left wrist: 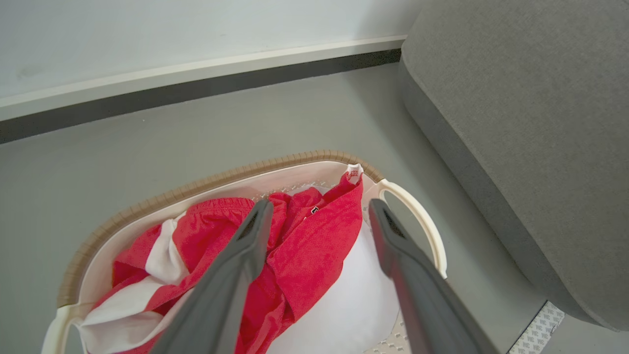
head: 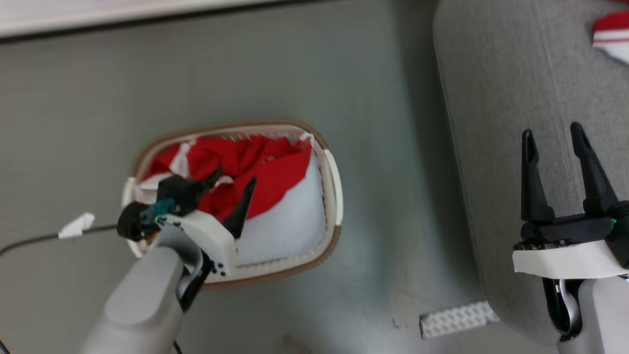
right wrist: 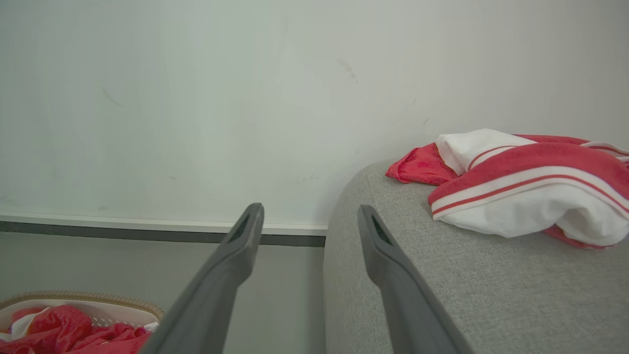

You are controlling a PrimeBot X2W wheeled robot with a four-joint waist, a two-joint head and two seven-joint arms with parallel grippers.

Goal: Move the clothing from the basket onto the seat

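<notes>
Grey floor (head: 98,98) holds an oval cream-white, brown-rimmed plastic basket (head: 236,126). The left tool (head: 235,177), spread wide and empty over crumpled red-and-white clothing (head: 265,167) at its eleven o'clock, might pinch the white lining (head: 290,216) too.

Grey floor (head: 373,73); white skirting (head: 98,14); black cable (head: 29,241), white tag (head: 76,225); perforated strip (head: 457,318).

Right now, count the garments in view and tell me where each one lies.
2. One red-and-white bundle in the basket, one striped red-and-white garment on the seat. The bundle may hide more pieces.
</notes>
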